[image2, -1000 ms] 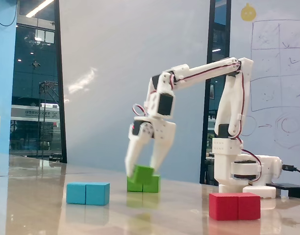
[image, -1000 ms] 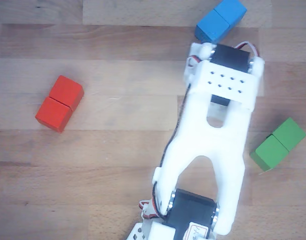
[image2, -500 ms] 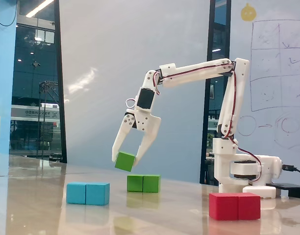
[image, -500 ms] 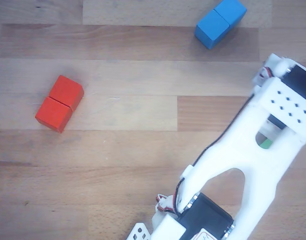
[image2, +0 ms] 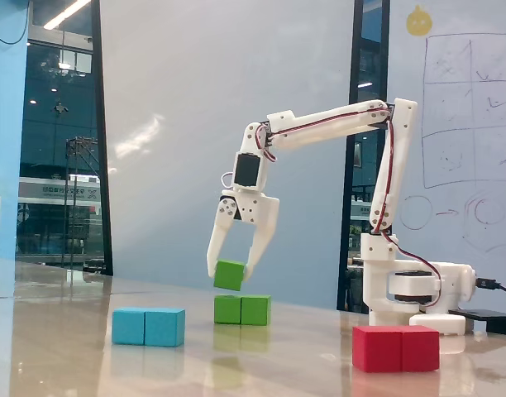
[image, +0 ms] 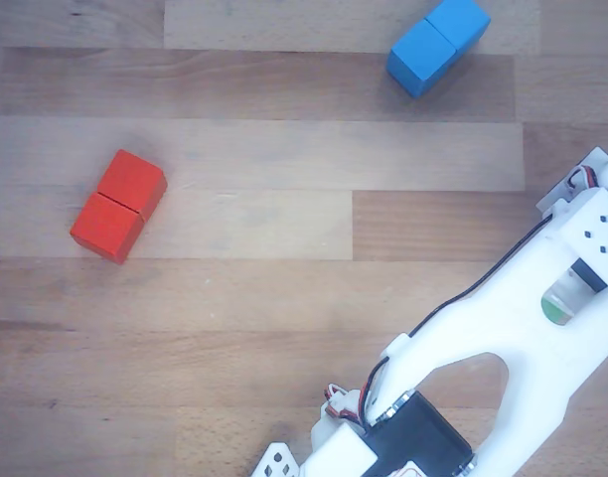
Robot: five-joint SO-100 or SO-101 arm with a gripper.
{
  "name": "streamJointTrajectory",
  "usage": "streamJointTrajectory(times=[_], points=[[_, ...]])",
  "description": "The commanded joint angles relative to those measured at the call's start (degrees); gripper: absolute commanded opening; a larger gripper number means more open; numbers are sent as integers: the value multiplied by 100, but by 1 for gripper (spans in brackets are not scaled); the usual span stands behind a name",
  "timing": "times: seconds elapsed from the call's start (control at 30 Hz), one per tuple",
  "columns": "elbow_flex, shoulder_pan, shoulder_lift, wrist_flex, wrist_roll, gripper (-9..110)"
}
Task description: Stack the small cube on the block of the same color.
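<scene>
In the fixed view my gripper [image2: 229, 274] is shut on the small green cube [image2: 229, 275], holding it in the air a little above the left half of the green double block [image2: 242, 309], which lies on the table. The cube is slightly tilted and does not touch the block. In the other view, from above, the white arm [image: 523, 338] covers the green block, and only a sliver of green [image: 554, 314] shows through a slot in the arm.
A blue double block [image2: 149, 327] [image: 438, 43] lies left of the green one in the fixed view. A red double block [image2: 396, 348] [image: 118, 205] lies nearer the camera on the right, in front of the arm's base [image2: 410, 291].
The gripper lifted the small cube higher, swung out to the left, then came back right, over the green block. From above, the arm swept to the right edge.
</scene>
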Motion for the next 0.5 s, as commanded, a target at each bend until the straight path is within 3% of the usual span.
streamJointTrajectory(times=[0.0, 0.47], points=[[-615, 62, 149, 185, -132, 7], [-606, 70, 149, 668, -141, 7]])
